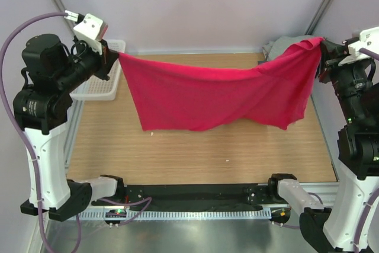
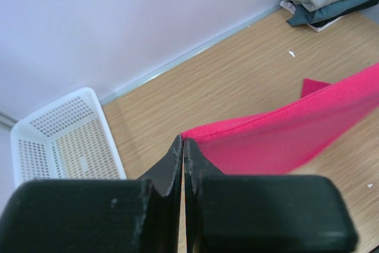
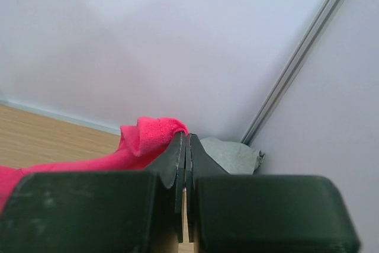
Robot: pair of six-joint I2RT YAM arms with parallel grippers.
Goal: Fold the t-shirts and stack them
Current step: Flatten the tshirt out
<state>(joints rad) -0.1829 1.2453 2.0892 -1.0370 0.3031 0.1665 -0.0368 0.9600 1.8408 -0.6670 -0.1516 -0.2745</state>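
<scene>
From the overhead camera, I see the pink shirt [image 1: 219,96] strung in the air between both arms. Its top edge is stretched across and its lower hem hangs low toward the table [image 1: 177,158], in front of the folded stack [image 1: 277,45] in the far right corner. The left claw [image 1: 112,57] is pinched on one top corner beside the white basket [image 1: 98,90], and the right claw [image 1: 321,51] is pinched on the other. The cloth sags unevenly, with a longer flap down on the right. If I lay it down as it hangs, I expect it to land skewed or creased, and the fold will come out crooked

From the left wrist camera, the fingers are pressed together with only a thin edge of the shirt caught at their very tips. That looks like a shallow bite. Spreading the arms any wider could pull the hem free, and the shirt would drop in a heap

From the right wrist camera, the fingers are likewise closed, with a bunched roll of pink cloth at the tips. I cannot tell how much of it sits inside the grip. The grey top of the stack lies just behind this claw, so a careless swing down or back could snag it and drag the stack apart
</scene>
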